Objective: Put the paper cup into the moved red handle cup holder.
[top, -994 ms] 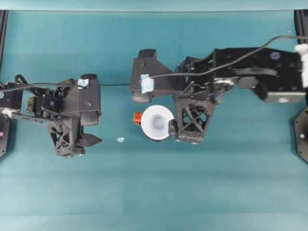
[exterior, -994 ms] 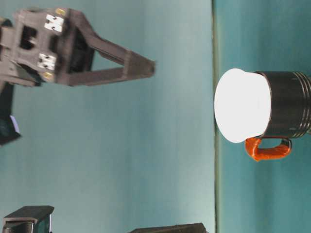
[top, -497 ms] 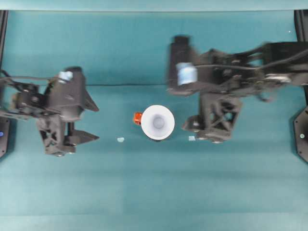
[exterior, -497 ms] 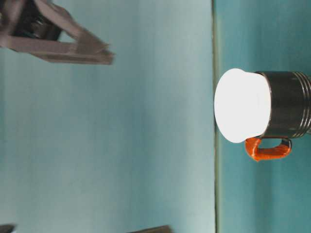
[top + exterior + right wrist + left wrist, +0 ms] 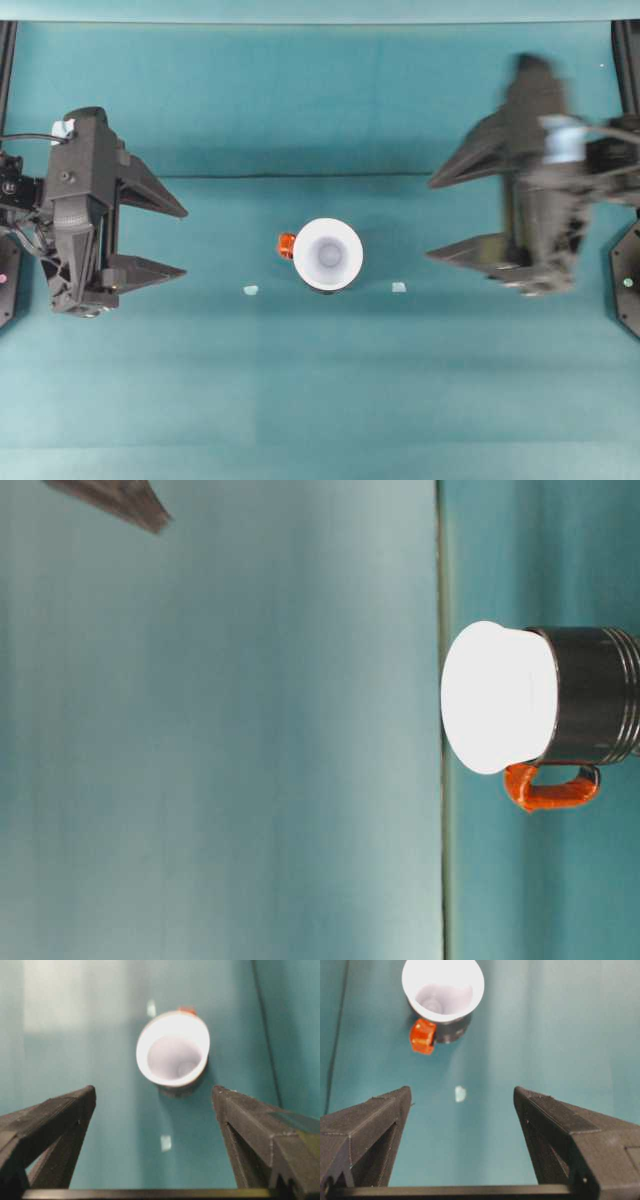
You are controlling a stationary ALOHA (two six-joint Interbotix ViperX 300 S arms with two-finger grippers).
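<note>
The cup (image 5: 328,254) sits upright in the holder (image 5: 590,709) at mid-bench, its white rim flaring above the black wall and the red handle (image 5: 286,245) jutting toward the left arm's side. The left hand (image 5: 160,240) and right hand (image 5: 455,215) both stand spread wide and empty, well apart from it on either side. By my reading the placing looks done, so the step in hand is clearing off: do it well by keeping both hands high and wide of the rim, since the light cup would tip at a brush.
</note>
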